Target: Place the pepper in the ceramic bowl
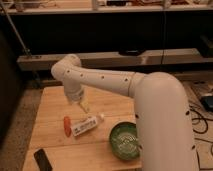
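The pepper (66,126), small, slim and orange-red, lies on the wooden table (52,102) at the left, right beside the left end of a white tube. The ceramic bowl (113,142) is round, glossy green and empty, and sits at the front right of the table. My gripper (83,106) hangs from the white arm and points down. It is well above the table, behind the tube and slightly right of the pepper. It stands open with nothing in it and touches neither the pepper nor the bowl.
A white labelled tube (86,125) lies between the pepper and the bowl. A flat black object (44,160) lies at the front left corner. My large white arm (160,120) covers the table's right side. Dark shelves (125,60) run behind the table.
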Robot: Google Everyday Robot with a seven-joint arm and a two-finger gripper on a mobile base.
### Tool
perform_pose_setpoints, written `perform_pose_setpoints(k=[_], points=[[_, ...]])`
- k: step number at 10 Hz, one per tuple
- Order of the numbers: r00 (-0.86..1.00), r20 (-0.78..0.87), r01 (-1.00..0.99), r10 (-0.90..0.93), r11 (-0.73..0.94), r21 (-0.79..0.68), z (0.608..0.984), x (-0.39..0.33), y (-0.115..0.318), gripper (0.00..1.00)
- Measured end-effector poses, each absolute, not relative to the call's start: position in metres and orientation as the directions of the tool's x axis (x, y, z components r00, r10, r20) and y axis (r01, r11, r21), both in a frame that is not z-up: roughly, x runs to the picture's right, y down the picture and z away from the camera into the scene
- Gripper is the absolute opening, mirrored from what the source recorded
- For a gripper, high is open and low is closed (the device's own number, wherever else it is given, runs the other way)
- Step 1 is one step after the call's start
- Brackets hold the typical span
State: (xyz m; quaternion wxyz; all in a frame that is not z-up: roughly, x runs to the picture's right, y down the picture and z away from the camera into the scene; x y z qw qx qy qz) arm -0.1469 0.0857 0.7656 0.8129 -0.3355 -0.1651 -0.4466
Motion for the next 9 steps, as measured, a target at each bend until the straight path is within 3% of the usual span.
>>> perform_pose_setpoints(k=[9], points=[[0.503, 0.577, 0.862, -0.643, 0.326, -0.388, 0.786, -0.164, 0.108, 0.66]])
